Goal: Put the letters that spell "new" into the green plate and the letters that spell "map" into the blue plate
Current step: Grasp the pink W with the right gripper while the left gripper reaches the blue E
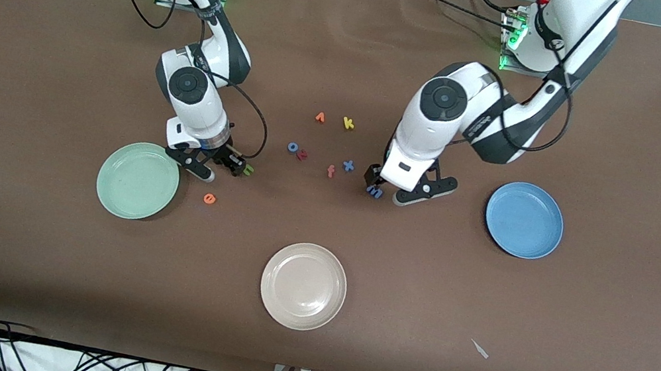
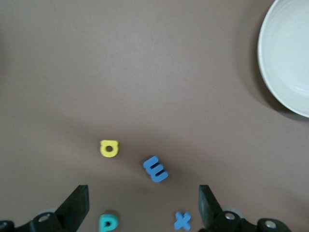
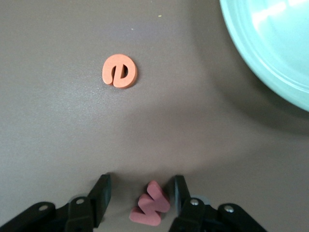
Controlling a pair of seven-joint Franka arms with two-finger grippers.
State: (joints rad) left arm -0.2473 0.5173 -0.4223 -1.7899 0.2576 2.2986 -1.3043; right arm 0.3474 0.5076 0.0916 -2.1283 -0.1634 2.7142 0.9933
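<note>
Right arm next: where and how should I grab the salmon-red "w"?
Come straight down. The w lies flat on the cloth between the right gripper's open fingers, closer to one finger, beside the green plate. Centre first, then pinch across its narrow outer edges, not into the notches.

From high across the tabletop point(image 1: 648, 131) we are looking down at both arm bases along the frame's top. Our wrist cameras are hanging close, facing down: the left's is sharing the blue "m" point(image 2: 155, 169) point(image 1: 375, 192) with the front view, the right's the orange "e" point(image 3: 119, 71) point(image 1: 209, 198).
</note>
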